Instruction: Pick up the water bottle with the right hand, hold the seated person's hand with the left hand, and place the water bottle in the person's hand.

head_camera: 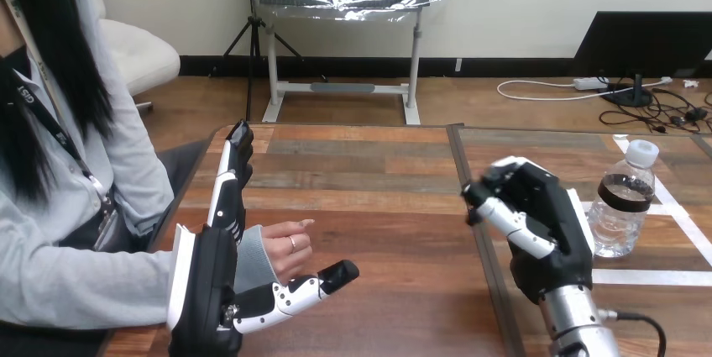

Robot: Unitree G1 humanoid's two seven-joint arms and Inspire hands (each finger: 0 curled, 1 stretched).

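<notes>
Grab step imo: right hand (546, 231) is hovering curled and empty just beside the clear white-capped plastic water bottle (620, 206); left hand (206, 290) is held open in the air in front of the person's forearm (252, 258). Next: opening beside the bottle.

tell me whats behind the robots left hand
The person's hand and grey cuff show past the left hand, above its thumb. The left hand covers part of the person's forearm, so contact there cannot be seen.
</notes>
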